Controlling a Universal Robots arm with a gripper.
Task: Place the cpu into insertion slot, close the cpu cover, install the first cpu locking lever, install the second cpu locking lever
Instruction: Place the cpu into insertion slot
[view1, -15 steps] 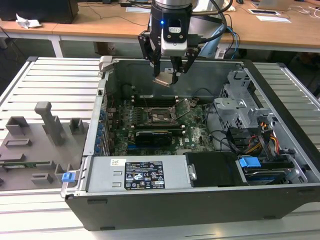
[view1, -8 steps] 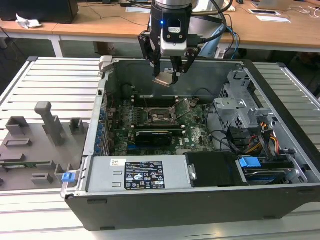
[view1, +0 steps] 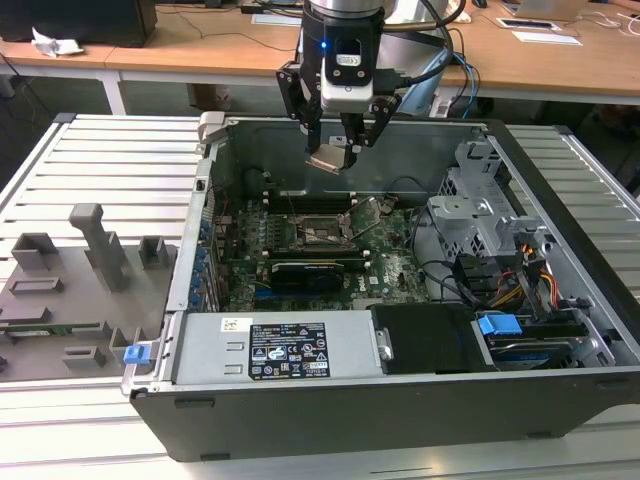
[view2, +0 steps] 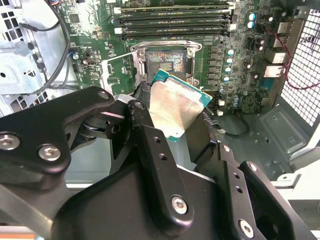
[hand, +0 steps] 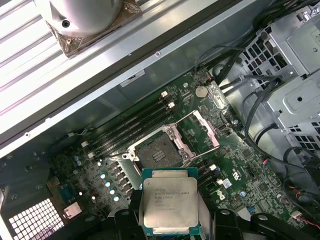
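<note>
My gripper (view1: 335, 150) hangs over the open computer case, shut on the cpu (view1: 330, 160), a flat square chip with a pale metal top. Both wrist views show the cpu (hand: 169, 202) (view2: 175, 107) pinched by its edges between the black fingers (view2: 145, 120), tilted a little. The insertion slot (hand: 156, 152) (view1: 322, 232) (view2: 166, 62) lies below on the green motherboard, uncovered, its dark centre showing. The cpu cover (hand: 210, 131), a silver frame, stands swung up beside the slot. The chip is well above the slot and touches nothing else.
Long black memory slots (hand: 132, 127) run beside the socket. A long black card (view1: 305, 272) lies in front of it. A metal drive cage (view1: 480, 205) and cable bundles (view1: 520, 285) fill the exterior view's right. The case walls (view1: 215, 190) ring the board.
</note>
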